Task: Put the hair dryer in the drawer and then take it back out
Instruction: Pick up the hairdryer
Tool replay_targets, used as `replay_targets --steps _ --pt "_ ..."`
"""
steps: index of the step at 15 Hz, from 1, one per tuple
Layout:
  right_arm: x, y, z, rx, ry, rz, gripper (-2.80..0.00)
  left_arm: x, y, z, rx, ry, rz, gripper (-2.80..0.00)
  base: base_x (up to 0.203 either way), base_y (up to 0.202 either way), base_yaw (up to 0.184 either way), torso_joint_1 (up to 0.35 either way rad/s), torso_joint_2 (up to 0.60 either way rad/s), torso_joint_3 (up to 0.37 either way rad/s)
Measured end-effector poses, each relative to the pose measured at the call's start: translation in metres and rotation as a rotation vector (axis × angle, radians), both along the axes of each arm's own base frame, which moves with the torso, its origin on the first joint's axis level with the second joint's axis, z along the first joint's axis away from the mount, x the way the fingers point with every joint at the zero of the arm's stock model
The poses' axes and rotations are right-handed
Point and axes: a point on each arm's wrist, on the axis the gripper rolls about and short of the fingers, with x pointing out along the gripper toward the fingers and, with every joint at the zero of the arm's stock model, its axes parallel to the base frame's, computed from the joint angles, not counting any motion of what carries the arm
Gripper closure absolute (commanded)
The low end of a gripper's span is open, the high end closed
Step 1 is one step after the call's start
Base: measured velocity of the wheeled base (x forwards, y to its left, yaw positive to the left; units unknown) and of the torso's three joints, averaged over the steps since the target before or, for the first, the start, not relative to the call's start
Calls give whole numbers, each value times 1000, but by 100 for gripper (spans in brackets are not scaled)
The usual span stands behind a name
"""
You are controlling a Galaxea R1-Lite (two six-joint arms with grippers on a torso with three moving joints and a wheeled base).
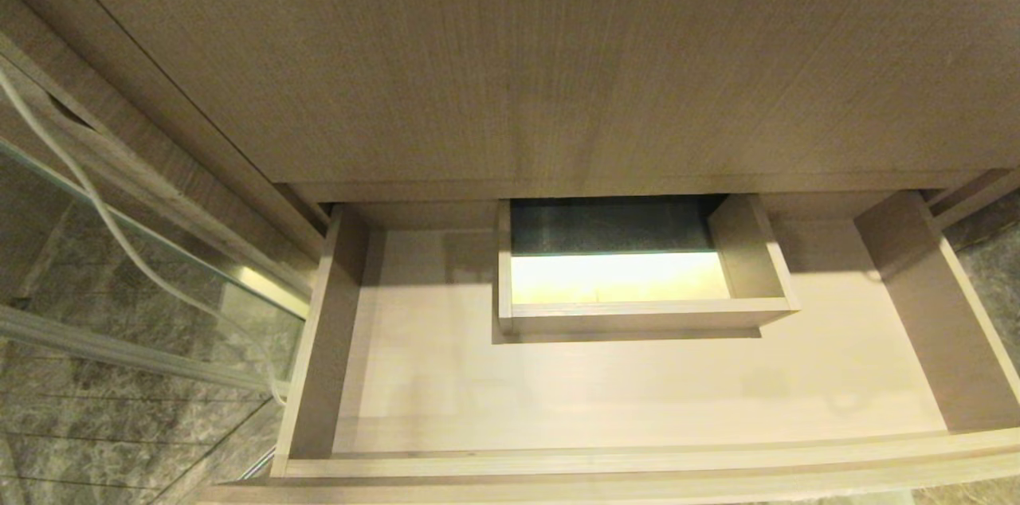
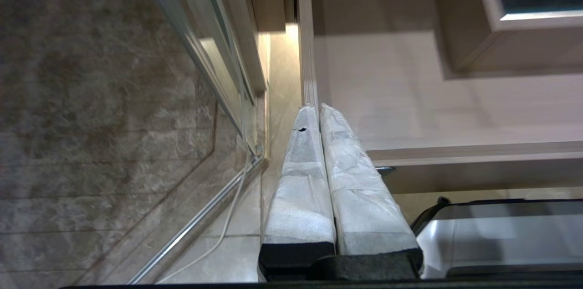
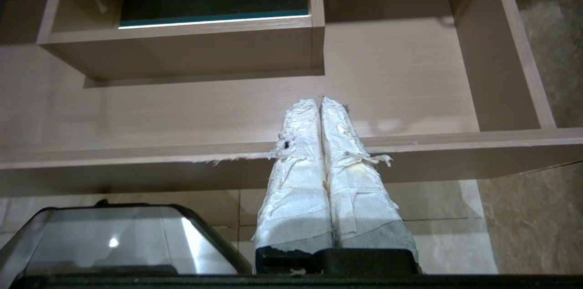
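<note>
Wood-grain drawer [image 1: 637, 401]: we find it pulled out, long axis running left to right, its floor bare around a boxed cutout [image 1: 629, 314] at the far middle.
Hair dryer: we see it in no view; neither inside the drawer nor in either tool, so its bearing from the tools cannot be told.
Left tool [image 2: 319, 111]: fingers pressed together, holding nothing, near the drawer's left front corner.
Right tool [image 3: 319, 102]: likewise pinched together and empty, over the front rail right of centre.
Nearer arm: we cannot judge until the dryer is found.
View differences: head view shows no arm; only the wrist views show tools and a glossy grey robot part [image 3: 123, 239]; a glass panel [image 1: 119, 306] and white cord [image 1: 88, 194] lie left.
</note>
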Motion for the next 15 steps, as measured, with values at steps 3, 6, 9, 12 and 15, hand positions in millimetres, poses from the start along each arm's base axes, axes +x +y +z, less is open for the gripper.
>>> replay_targets --steps 3,6,9,12,15 --pt "0 0 0 0 2 1 0 0 0 0 -3 0 0 0 0 0 0 238 -430 -196" --pt "0 0 0 0 2 1 0 0 0 0 -3 -1 0 0 0 0 0 103 -467 -216" --pt "0 0 0 0 2 1 0 0 0 0 -4 0 0 0 0 0 0 263 -491 -224" --pt "0 0 0 -1 3 1 0 0 0 0 -4 -2 0 0 0 0 0 389 -490 -238" --pt "0 0 0 0 3 0 0 0 0 0 -6 -1 0 0 0 0 0 294 -514 -244"
